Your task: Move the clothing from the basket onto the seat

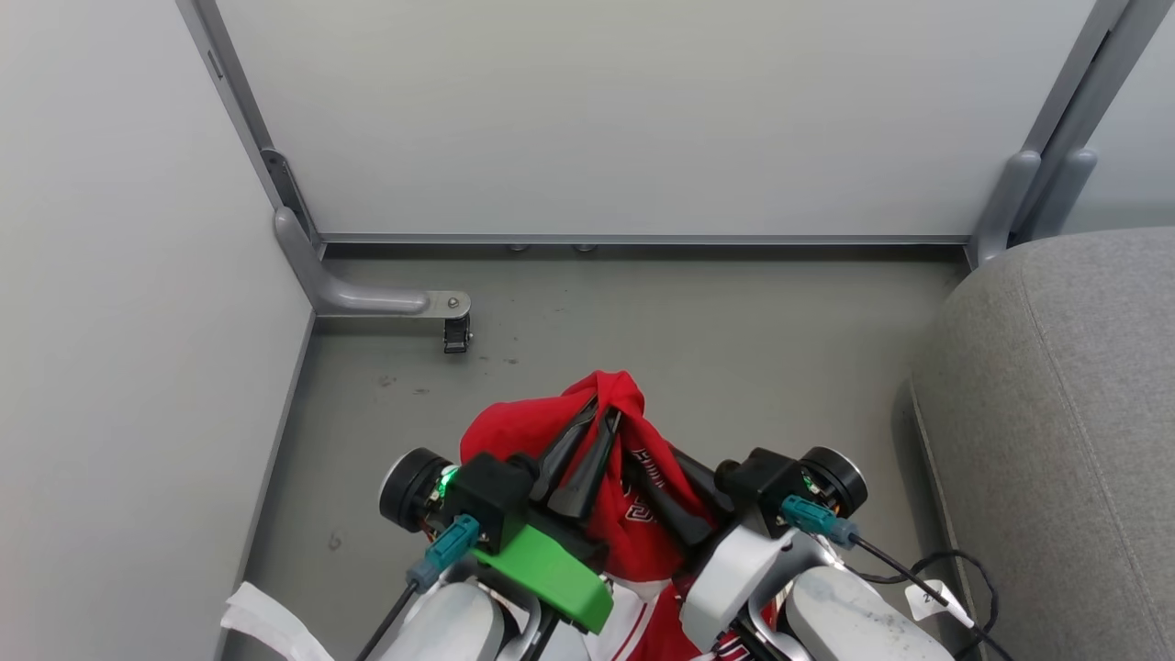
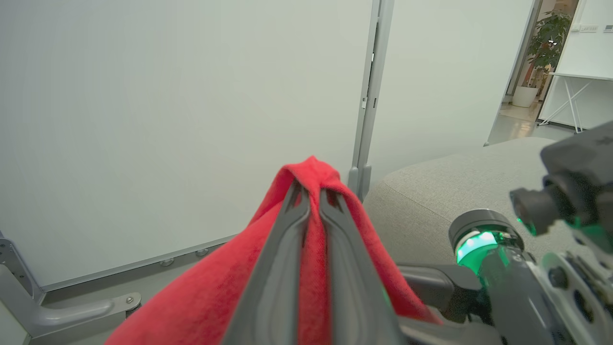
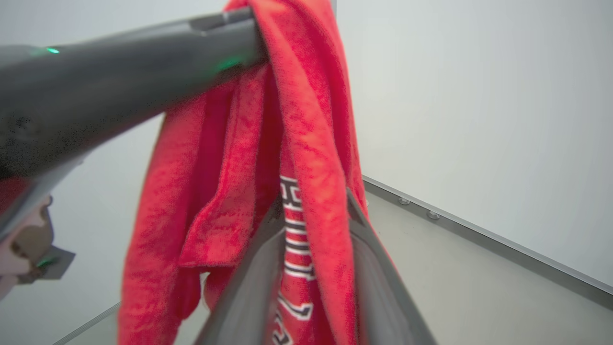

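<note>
The left gripper [image 1: 601, 415] pinches and the right gripper [image 3: 313, 206] is closing on the clothing [image 1: 514, 431], its lower part cut off.

My left pincer [image 1: 601, 410] pinches the top fold of the jersey [image 1: 514, 431]; my right pincer [image 1: 663, 468] sits just right of it, lower, cloth hanging between its fingers. The seat [image 1: 1056, 413] lies further right of both, the wall panel [image 1: 624, 119] ahead, floor [image 1: 643, 312] beneath

Red jersey [image 1: 514, 431] bunched aloft, grey seat [image 1: 1056, 413] beside
</note>
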